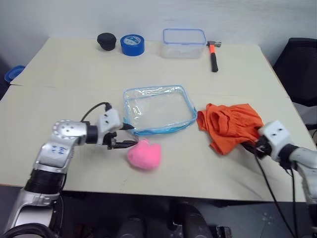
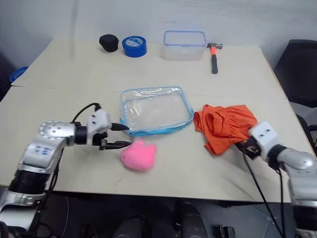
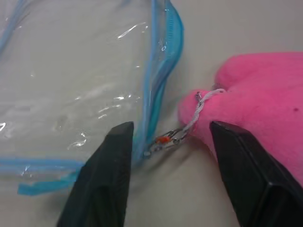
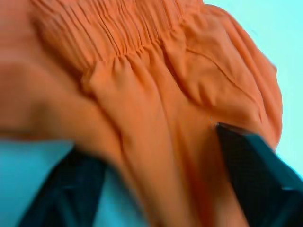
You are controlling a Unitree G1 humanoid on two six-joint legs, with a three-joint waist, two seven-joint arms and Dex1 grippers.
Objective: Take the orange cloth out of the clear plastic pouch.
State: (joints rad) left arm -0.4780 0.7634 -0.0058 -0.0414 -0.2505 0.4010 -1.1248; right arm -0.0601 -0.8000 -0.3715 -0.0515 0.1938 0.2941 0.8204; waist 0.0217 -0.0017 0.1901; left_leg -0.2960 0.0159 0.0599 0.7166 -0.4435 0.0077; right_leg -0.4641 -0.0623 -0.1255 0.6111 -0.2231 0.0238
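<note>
The clear plastic pouch lies flat and empty in the middle of the table, its blue zipper edging showing. A short chain joins it to a pink plush just in front. My left gripper is open at the pouch's near left corner, one finger on each side of the chain, gripping nothing. The orange cloth lies crumpled on the table to the right of the pouch, outside it. My right gripper is at the cloth's near right edge, fingers spread wide, with folds of cloth lying between them.
Along the far edge stand a black lump, a blue tape roll, a rigid clear box with a blue rim and a hammer. A black chair stands off the table's right side.
</note>
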